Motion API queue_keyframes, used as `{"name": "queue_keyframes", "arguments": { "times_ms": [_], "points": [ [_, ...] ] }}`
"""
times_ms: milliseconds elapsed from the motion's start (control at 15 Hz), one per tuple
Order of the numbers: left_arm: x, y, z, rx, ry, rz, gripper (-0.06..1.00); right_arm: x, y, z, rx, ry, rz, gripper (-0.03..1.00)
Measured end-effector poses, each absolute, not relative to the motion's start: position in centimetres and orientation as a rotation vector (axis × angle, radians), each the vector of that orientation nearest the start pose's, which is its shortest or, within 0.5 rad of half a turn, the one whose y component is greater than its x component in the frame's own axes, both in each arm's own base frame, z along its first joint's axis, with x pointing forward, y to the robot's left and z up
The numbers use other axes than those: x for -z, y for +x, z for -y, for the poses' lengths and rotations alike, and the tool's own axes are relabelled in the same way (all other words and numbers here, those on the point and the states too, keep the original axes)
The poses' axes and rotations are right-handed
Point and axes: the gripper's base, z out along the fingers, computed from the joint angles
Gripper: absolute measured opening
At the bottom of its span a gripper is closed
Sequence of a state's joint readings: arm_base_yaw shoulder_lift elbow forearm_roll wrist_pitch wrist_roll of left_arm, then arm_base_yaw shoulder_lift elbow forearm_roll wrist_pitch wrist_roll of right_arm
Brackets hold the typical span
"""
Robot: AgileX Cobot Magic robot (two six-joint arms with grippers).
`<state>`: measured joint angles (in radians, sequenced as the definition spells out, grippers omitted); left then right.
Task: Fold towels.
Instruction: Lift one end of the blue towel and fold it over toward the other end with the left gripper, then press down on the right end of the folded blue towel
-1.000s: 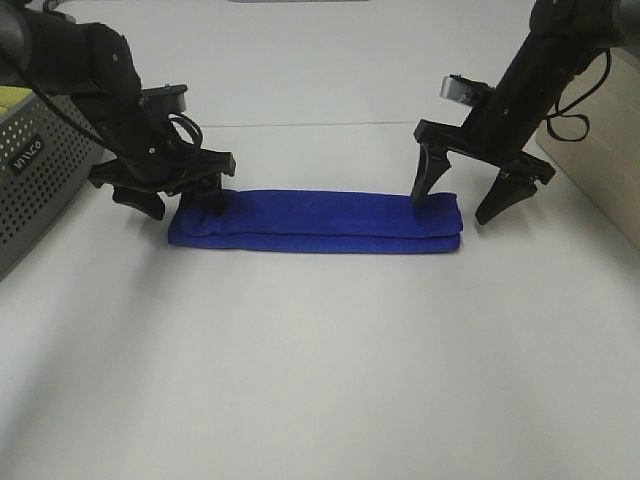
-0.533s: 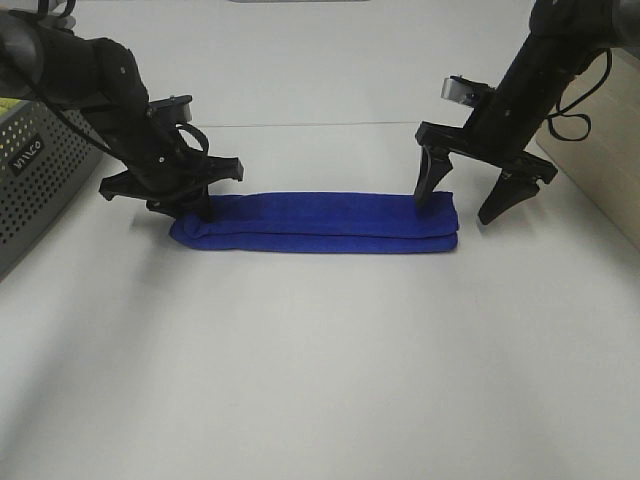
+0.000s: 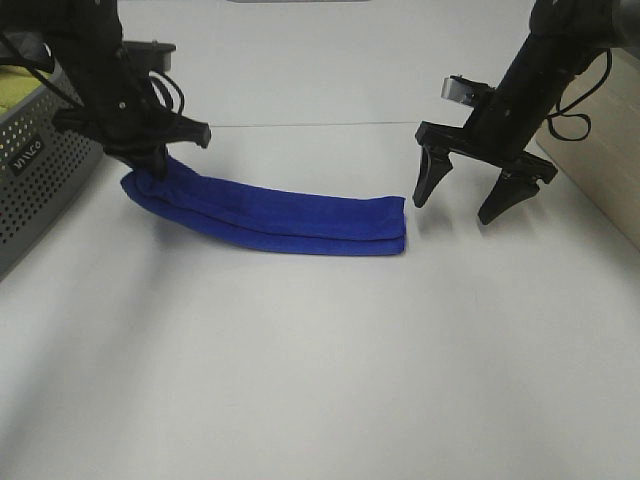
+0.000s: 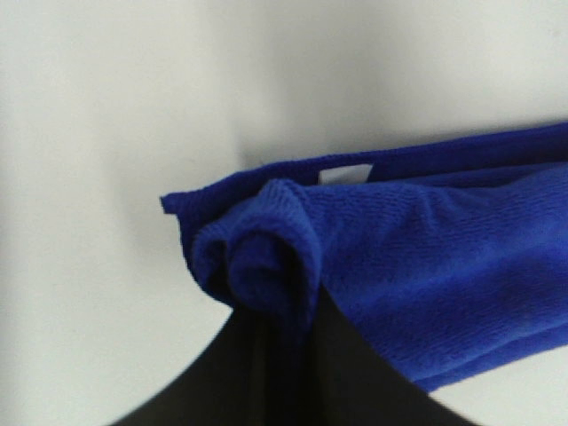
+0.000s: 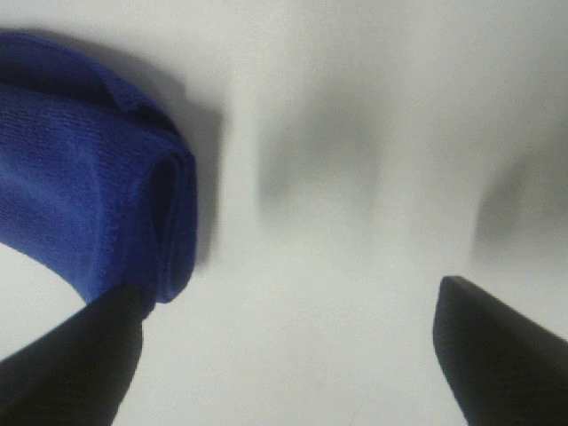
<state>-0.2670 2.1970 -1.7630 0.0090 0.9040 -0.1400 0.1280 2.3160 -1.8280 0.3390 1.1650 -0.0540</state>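
Observation:
A royal-blue towel (image 3: 280,213), folded into a long narrow strip, lies on the white table. My left gripper (image 3: 152,165) is shut on the towel's left end and holds that end slightly raised. In the left wrist view the pinched blue cloth (image 4: 293,266) bunches between my dark fingers, with a small white tag (image 4: 346,174) behind it. My right gripper (image 3: 470,205) is open and empty, just right of the towel's right end. In the right wrist view the folded end (image 5: 98,204) lies beside one open finger (image 5: 71,355).
A grey perforated basket (image 3: 35,170) stands at the left edge with something yellow-green inside. A beige board (image 3: 600,150) lies at the right edge. The white table (image 3: 320,380) spreads in front of the towel.
My left gripper has closed on the towel's left end and pulled it left and back, dragging the whole towel leftwards. The towel's right end has slid away from my right gripper, which has stayed put.

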Motion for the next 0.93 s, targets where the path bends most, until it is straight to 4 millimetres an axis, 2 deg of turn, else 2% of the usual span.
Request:
{"name": "queue_keyframes", "arguments": {
  "times_ms": [133,200,333,467,600,800,867,933],
  "points": [
    [-20.7,45.6,13.2,0.168,0.167,-2.796,0.06,-14.0,45.4,-8.7,-0.488,-0.074,-3.109,0.84],
    [-21.1,45.6,13.7,0.214,0.161,-2.797,0.06,-14.0,45.4,-8.7,-0.488,-0.074,-3.109,0.84],
    [-22.5,45.1,16.5,0.447,0.147,-2.78,0.06,-14.0,45.4,-8.7,-0.488,-0.074,-3.109,0.84],
    [-22.8,44.4,19.7,0.667,0.122,-2.753,0.06,-14.0,45.4,-8.7,-0.489,-0.075,-3.11,0.84],
    [-21.6,44.3,22.3,0.797,0.086,-2.723,0.06,-14.0,45.4,-8.7,-0.489,-0.078,-3.11,0.84],
    [-18.0,44.4,25.4,0.882,0.035,-2.723,0.06,-14.0,45.4,-8.7,-0.489,-0.078,-3.11,0.83],
    [-17.0,44.3,25.9,0.887,0.014,-2.737,0.08,-14.0,45.4,-8.7,-0.489,-0.078,-3.11,0.83],
    [-16.3,44.3,26.2,0.902,-0.039,-2.747,0.14,-14.0,45.4,-8.7,-0.489,-0.078,-3.11,0.83]
  ]
}}
